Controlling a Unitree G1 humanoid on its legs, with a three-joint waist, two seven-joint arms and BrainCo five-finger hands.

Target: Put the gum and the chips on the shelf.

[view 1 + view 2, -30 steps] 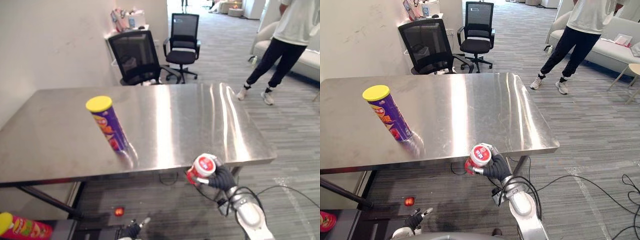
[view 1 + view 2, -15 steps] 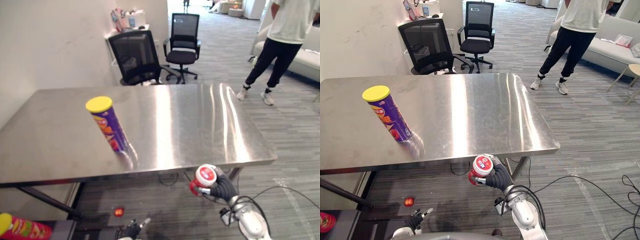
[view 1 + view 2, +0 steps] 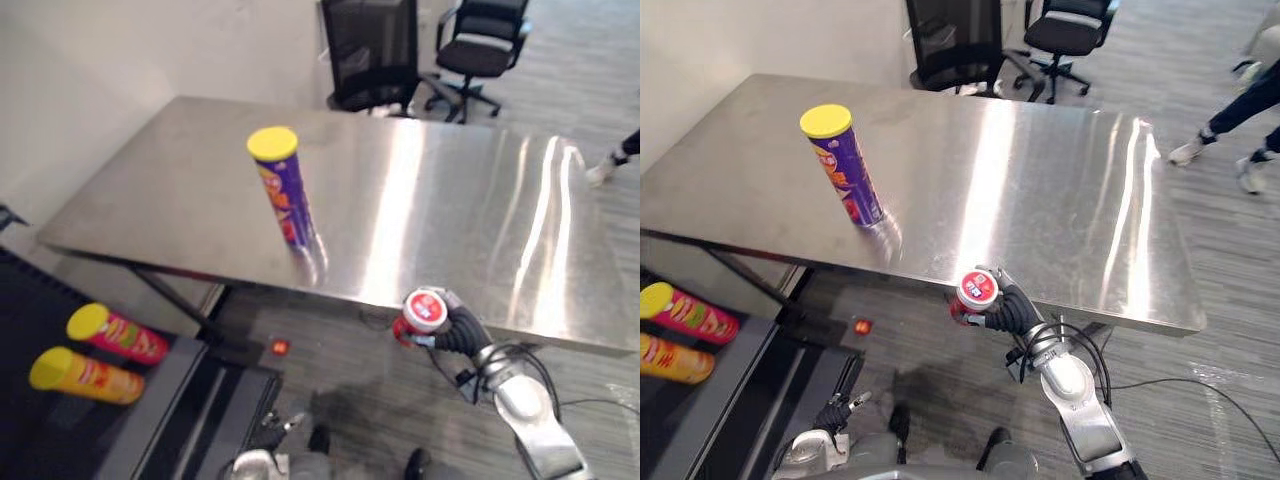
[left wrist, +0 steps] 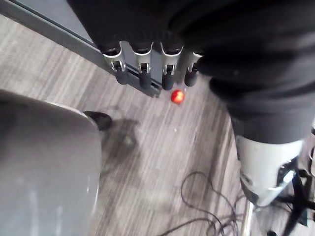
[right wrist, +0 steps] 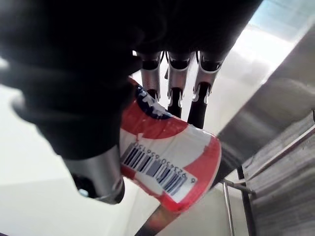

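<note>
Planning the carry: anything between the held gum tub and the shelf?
Possibly the steel table's dark slanted leg, beside the black shelf; otherwise open floor lies between that shelf and the red-and-white gum tub in the right hand.

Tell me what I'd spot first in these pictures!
A purple chips can with a yellow lid stands on the shiny table. Just off the table's near edge, the right hand grips a red gum tub. A red can and a yellow can lie on the dark shelf at lower left.

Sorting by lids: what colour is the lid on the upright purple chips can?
Yellow lid; clearest in left eye view.
</note>
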